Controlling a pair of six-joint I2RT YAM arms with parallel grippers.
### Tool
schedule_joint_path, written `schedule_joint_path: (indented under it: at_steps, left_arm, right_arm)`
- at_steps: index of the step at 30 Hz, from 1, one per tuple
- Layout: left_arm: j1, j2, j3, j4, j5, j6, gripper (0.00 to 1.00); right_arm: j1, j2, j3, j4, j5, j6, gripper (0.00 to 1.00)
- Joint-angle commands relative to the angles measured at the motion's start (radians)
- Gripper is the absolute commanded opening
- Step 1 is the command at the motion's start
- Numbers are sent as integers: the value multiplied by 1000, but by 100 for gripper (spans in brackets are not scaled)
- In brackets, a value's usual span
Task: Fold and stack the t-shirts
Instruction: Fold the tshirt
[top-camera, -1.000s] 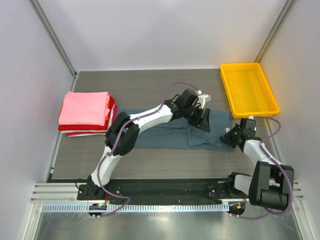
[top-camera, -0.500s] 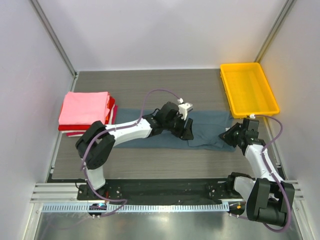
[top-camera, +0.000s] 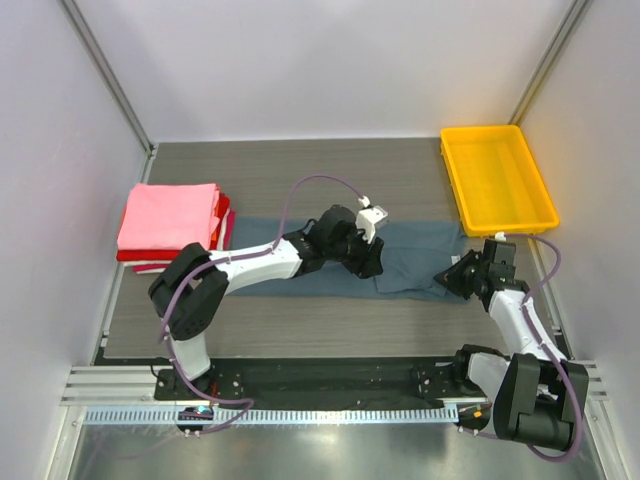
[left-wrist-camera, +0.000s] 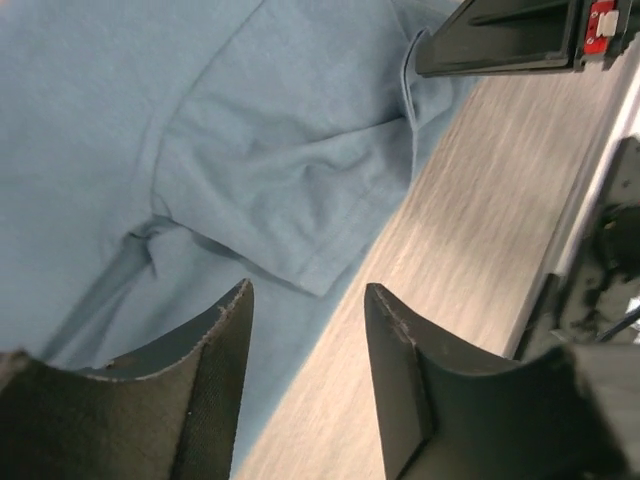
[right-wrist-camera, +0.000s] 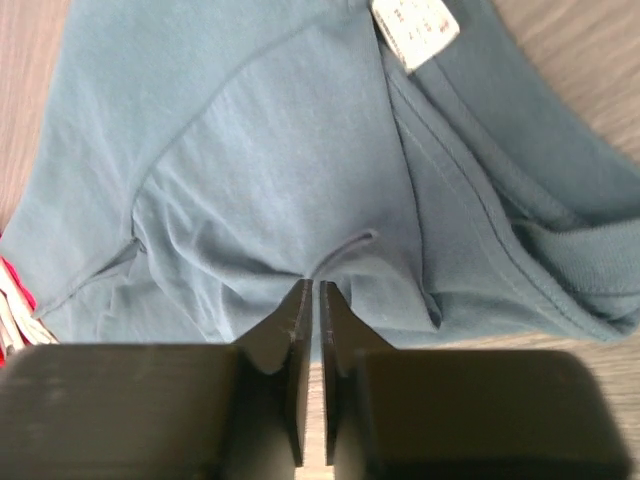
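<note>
A slate blue-grey t-shirt (top-camera: 415, 255) lies flat across the middle of the table. My left gripper (top-camera: 368, 256) hovers over its middle with jaws open and empty; in the left wrist view (left-wrist-camera: 307, 295) it sits above the shirt's (left-wrist-camera: 200, 120) near edge and a sleeve. My right gripper (top-camera: 455, 275) is at the shirt's right end; in the right wrist view (right-wrist-camera: 310, 292) its jaws are closed on a pinched fold of the shirt (right-wrist-camera: 250, 150). A folded stack stands at the left: pink t-shirt (top-camera: 170, 215) on top, red (top-camera: 222, 215) beneath, then white (top-camera: 150, 268), dark pink at the bottom.
A yellow plastic tray (top-camera: 505, 222) stands at the back right, just beyond the right gripper. White walls enclose the table on three sides. The shirt's white label (right-wrist-camera: 415, 30) shows near the collar. The arm bases and a metal rail line the near edge.
My left arm has drawn back and swung left, its gripper moving from the shirt's right part to its middle. The right gripper has barely moved.
</note>
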Motion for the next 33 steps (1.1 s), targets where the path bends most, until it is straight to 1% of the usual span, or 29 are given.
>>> schedule_joint_path:
  at_steps: [1,3,4,6,7,8,10,11,13,14,15,17,19,20,24,26,28,33]
  left_arm:
    - [-15,-21,-6,53,-7,165,49]
    - [-44,-30,-26,93,-37,245,49]
    - [-55,-33,-38,99,-59,324,48]
    - [-76,-27,-41,118,-82,397,46]
    - [-78,-23,-48,127,-71,461,45]
    - [-84,-19,-57,145,-68,486,43]
    - [-85,-15,-98,236,-62,535,42]
    - [-88,-12,-113,260,-50,598,43]
    - [-96,-13,-170,341,-41,668,45]
    - [-105,-13,-187,364,-39,734,45]
    - [-110,-10,-216,413,-38,754,45]
    - [-118,-3,-219,429,-35,784,43]
    - [-118,14,-213,428,-36,807,38]
    - [-119,16,-215,426,-35,816,33]
    - [-122,17,-230,455,-51,859,26]
    - [-124,22,-232,463,-50,888,21]
    - [-125,36,-232,460,-44,929,21]
    - [-141,60,-235,454,-36,997,31]
  right_arm:
    - [-3,-18,-30,-3,-32,-6,10]
    - [-4,10,-42,8,-17,-9,7]
    - [-3,22,-43,14,-14,-9,4]
    - [-3,65,-39,37,-9,-14,1]
    - [-3,77,-36,46,-8,-14,1]
    - [-3,92,-33,66,-8,-14,1]
    - [-4,142,-25,82,-8,-15,1]
    - [-4,160,-22,92,-8,-17,1]
    - [-4,198,-10,100,-9,-20,1]
    - [-3,205,-7,100,-11,-18,1]
    - [-3,209,-4,103,-9,-21,1]
    - [-3,212,-4,106,-9,-21,1]
    - [-3,217,-2,109,-11,-20,1]
    - [-3,217,-1,109,-12,-20,1]
    - [-3,226,1,112,-22,-18,1]
    - [-4,229,1,112,-26,-18,1]
    - [-3,232,3,114,-34,-17,1]
    - [-4,237,3,118,-46,-15,1]
